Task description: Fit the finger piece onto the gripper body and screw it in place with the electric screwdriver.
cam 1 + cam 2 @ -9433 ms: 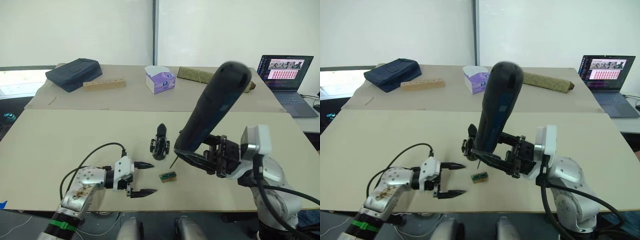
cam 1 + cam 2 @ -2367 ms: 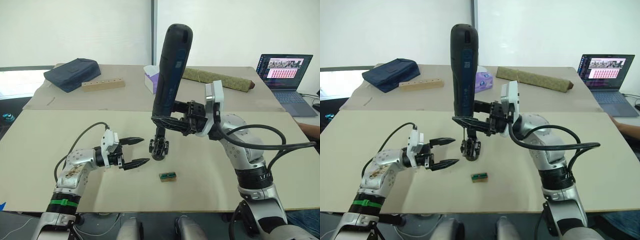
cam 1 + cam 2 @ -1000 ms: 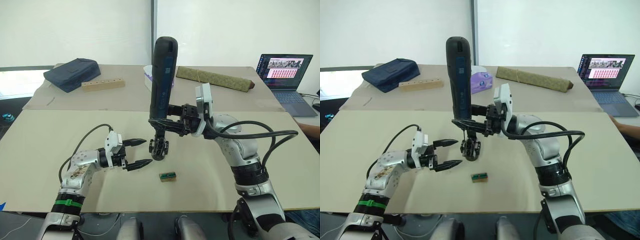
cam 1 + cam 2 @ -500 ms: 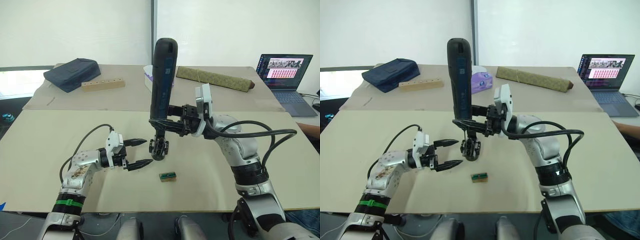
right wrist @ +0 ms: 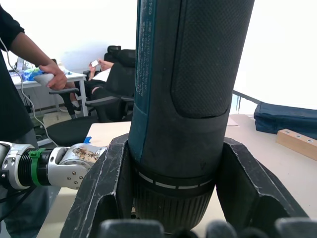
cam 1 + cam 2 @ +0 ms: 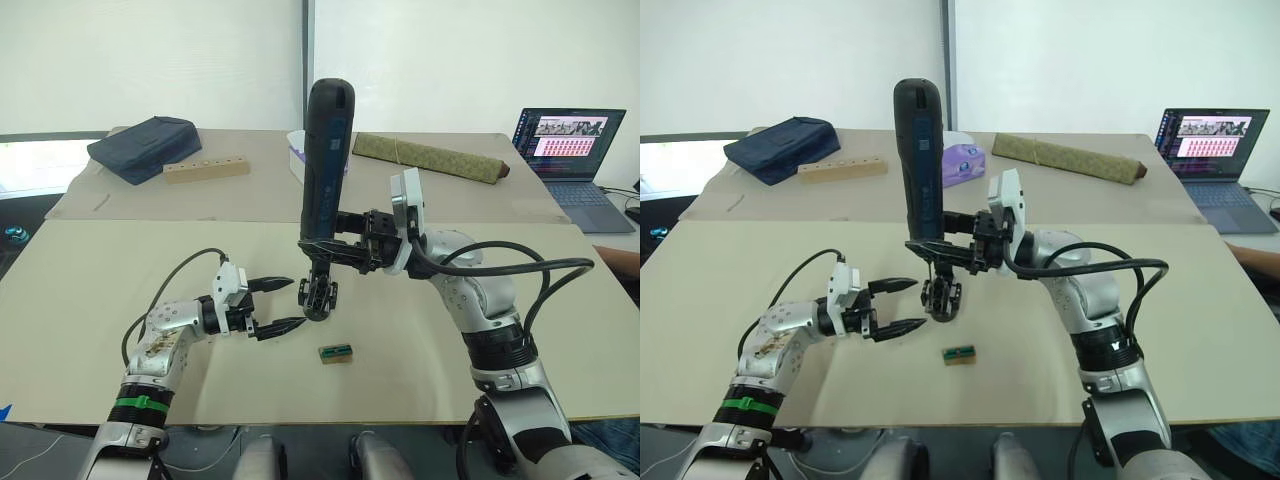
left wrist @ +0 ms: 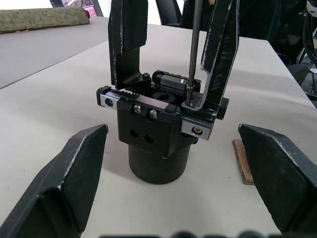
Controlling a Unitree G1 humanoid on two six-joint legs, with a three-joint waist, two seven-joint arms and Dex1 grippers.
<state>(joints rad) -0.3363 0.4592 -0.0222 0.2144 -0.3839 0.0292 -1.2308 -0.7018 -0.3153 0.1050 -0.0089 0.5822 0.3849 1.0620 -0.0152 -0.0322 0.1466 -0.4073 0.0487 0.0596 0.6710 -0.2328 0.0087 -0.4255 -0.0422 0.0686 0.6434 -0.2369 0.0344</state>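
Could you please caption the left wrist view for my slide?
Thin metal screwdriver bit meets the small black gripper body on the beige table, between open black fingers.

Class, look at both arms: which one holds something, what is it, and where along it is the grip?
The right gripper holds the screwdriver upright, jaws clamped around its lower end near the bit. The left gripper is open and holds nothing.

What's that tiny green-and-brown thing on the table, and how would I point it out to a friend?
Start at the near beige table, in the stretch between the robot's two arms. The upright black gripper body stands there under the electric screwdriver; the small block lies flat just in front of it, nearer the robot. It is the one low, green-topped, brown-sided piece among black parts.
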